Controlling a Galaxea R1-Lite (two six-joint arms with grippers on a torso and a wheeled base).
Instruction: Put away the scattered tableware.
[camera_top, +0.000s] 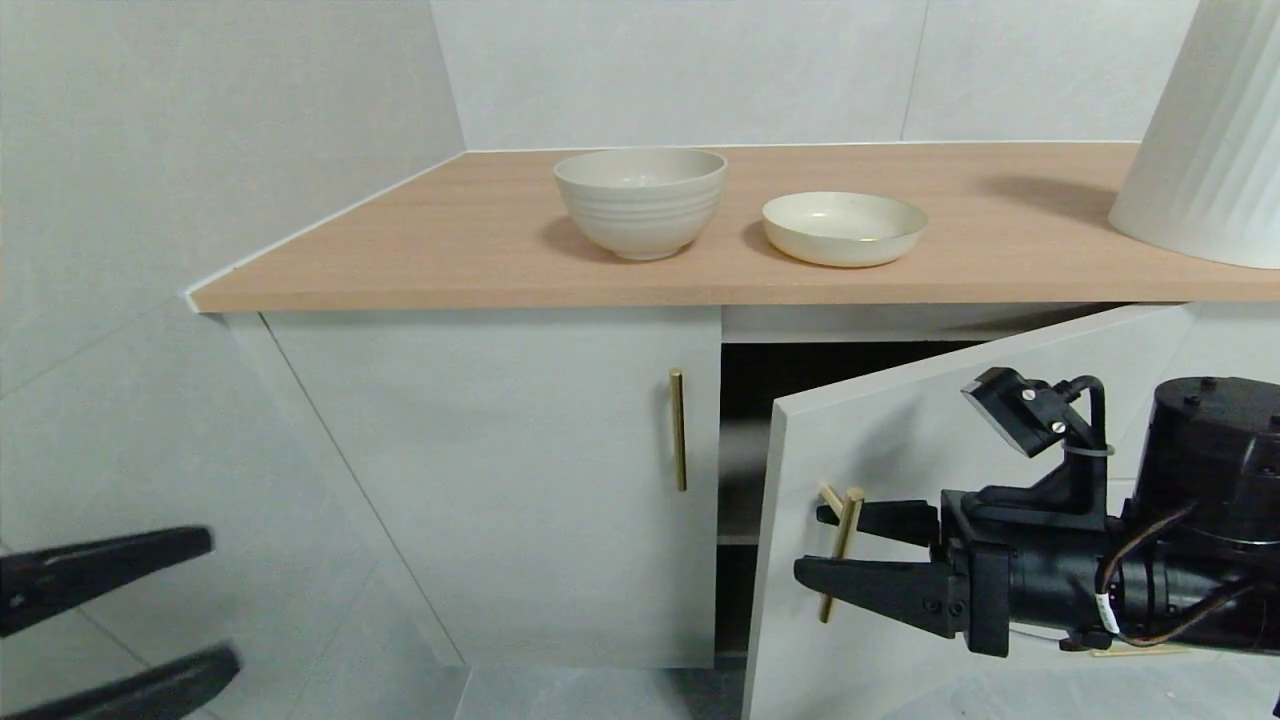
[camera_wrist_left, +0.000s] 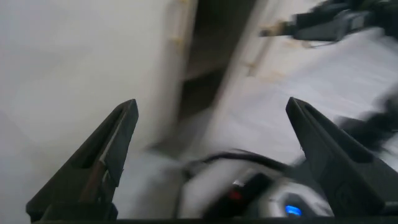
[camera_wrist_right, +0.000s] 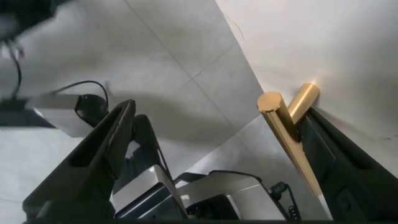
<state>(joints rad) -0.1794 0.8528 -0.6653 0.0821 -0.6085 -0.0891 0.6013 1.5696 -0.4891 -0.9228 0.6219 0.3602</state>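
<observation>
A deep cream bowl (camera_top: 640, 200) and a shallow cream plate (camera_top: 843, 227) stand side by side on the wooden countertop (camera_top: 400, 250). Below them the right cabinet door (camera_top: 900, 420) hangs partly open. My right gripper (camera_top: 812, 543) (camera_wrist_right: 217, 115) is open at that door, its fingers straddling the gold handle (camera_top: 843, 545) (camera_wrist_right: 289, 137), one finger close against it. My left gripper (camera_top: 220, 600) (camera_wrist_left: 211, 104) is open and holds nothing, low at the left in front of the wall, well away from the counter.
The left cabinet door (camera_top: 500, 480) is closed, with its own gold handle (camera_top: 678, 430). A dark gap (camera_top: 745, 440) shows the cabinet's inside. A tall white ribbed container (camera_top: 1210, 150) stands on the counter's right end. Tiled walls close off the left and back.
</observation>
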